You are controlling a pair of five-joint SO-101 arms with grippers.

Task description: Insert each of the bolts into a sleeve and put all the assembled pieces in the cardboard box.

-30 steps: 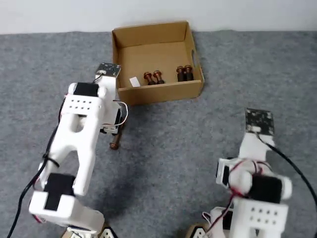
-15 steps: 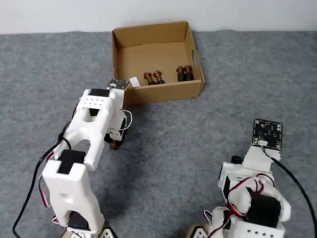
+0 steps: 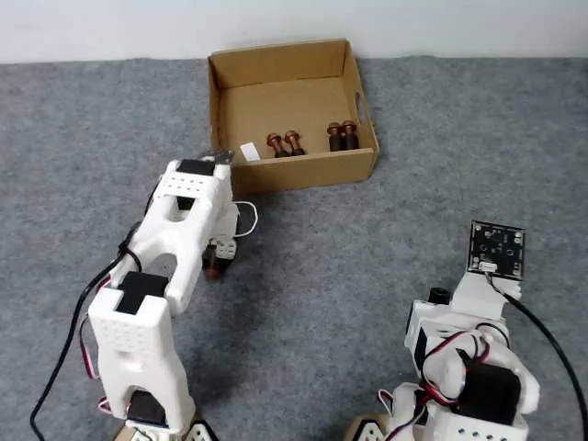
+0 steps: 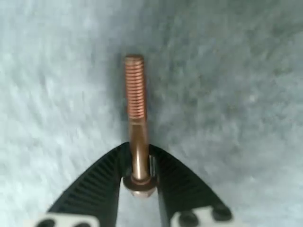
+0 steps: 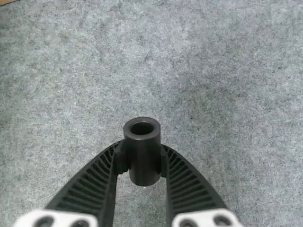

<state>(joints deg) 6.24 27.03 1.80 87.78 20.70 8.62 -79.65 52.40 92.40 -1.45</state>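
A copper bolt (image 4: 135, 109) is held near its head by my left gripper (image 4: 138, 163), with the threaded end pointing away over the grey carpet. From above, that bolt (image 3: 213, 269) peeks out under the left arm (image 3: 188, 220), in front of the cardboard box (image 3: 303, 170). My right gripper (image 5: 141, 156) is shut on a black sleeve (image 5: 142, 149), whose open bore faces the camera. The right arm (image 3: 464, 340) sits at the near right, well away from the box. Four assembled pairs (image 3: 285, 143) (image 3: 343, 136) lie inside the box against its front wall.
A small white tag (image 3: 249, 152) lies in the box near its left front corner. Grey carpet (image 3: 349, 248) stretches bare between the two arms and in front of the box.
The left arm has come down and closed its gripper on the bolt, which stays at the same spot. The right arm turned its gripper a little, then held still.
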